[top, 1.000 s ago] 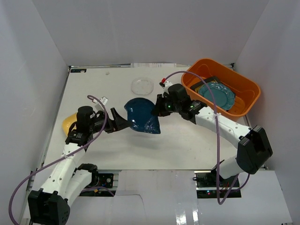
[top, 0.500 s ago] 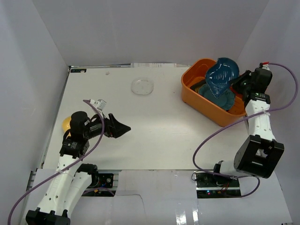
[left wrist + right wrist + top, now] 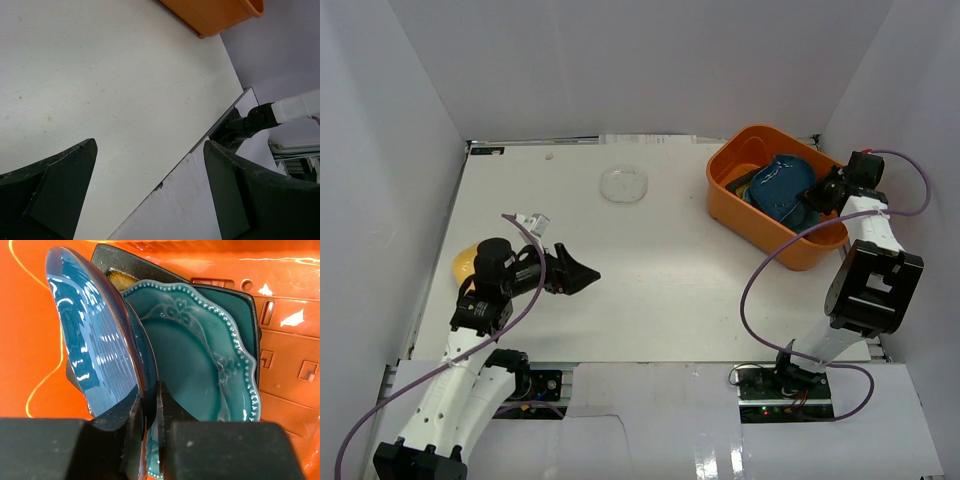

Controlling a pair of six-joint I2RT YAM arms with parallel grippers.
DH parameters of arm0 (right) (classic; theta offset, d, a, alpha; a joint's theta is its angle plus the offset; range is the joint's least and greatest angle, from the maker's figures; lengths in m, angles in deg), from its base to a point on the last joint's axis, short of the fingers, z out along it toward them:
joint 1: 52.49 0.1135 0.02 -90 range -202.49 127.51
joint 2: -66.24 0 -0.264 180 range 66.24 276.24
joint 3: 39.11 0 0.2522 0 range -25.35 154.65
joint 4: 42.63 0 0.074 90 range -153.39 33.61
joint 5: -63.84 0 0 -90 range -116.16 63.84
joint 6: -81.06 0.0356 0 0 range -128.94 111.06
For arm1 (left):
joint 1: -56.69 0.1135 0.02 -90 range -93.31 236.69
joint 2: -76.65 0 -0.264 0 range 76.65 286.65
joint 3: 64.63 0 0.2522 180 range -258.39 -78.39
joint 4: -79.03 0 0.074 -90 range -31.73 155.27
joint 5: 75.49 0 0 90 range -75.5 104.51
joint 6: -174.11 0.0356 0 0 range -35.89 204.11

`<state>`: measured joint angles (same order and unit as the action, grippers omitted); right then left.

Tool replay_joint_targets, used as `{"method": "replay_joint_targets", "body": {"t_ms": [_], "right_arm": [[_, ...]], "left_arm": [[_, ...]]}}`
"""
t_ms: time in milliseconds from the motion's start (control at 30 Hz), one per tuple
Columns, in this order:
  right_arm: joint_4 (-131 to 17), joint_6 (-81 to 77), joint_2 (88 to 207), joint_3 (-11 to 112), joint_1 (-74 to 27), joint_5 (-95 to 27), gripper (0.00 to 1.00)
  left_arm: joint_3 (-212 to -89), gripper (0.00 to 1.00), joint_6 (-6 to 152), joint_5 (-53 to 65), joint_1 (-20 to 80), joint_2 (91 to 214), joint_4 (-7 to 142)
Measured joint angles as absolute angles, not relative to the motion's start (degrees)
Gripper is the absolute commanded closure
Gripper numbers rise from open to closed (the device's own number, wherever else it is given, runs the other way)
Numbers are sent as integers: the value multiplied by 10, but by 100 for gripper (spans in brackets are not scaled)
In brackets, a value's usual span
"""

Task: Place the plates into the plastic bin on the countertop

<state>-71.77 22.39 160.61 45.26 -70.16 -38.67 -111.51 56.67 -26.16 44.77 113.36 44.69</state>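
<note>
The orange plastic bin [image 3: 745, 216] stands at the back right of the white countertop [image 3: 670, 270]. My right gripper [image 3: 817, 193] reaches in over its right rim, shut on the rim of the dark-blue leaf-shaped plate [image 3: 778, 183], held tilted inside the bin. In the right wrist view the gripper [image 3: 150, 407] pinches the leaf plate [image 3: 90, 340], which leans over the teal round scalloped plate [image 3: 200, 355]; that lies on a dark square plate [image 3: 248, 315]. A small yellow plate [image 3: 466, 261] lies at the left edge behind my left arm. My left gripper [image 3: 578, 273] is open and empty above the countertop.
A small clear round dish [image 3: 624, 184] lies at the back centre. White walls close in the left, back and right. In the left wrist view the bin's outer wall [image 3: 215, 15] shows at the top and the table's near edge [image 3: 220, 120] runs diagonally.
My right arm carried the dark-blue leaf plate from the table's middle to the bin and lowered it inside. My left gripper stayed open and almost still.
</note>
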Motion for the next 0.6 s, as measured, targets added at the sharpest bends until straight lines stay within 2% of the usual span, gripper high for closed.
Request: {"method": "replay_joint_targets", "body": {"t_ms": [67,100,167,200,233,367,467,600], "right_arm": [[-717,223,1606,453,-702,-387,71],[-717,224,1606,453,-701,-386,63],[-719,222,1606,454,-701,-385,54],[-721,220,1606,455,-701,-384,45],[-724,221,1606,456,-701,-383,42],[-734,218,1597,460,-701,-381,11],[-739,217,1563,460,-692,-370,3],[-725,208,1477,460,-625,-357,2]], "left_arm": [[-1115,2,567,-248,447,1143,446],[-1115,2,567,-241,447,1149,446],[-1115,2,567,-229,447,1163,445],[-1115,2,566,-222,447,1170,443],[-1115,2,566,-217,447,1175,442],[-1115,2,564,-191,446,1189,442],[-1115,2,558,-162,446,1200,442],[-1115,2,532,-99,446,1204,439]]}}
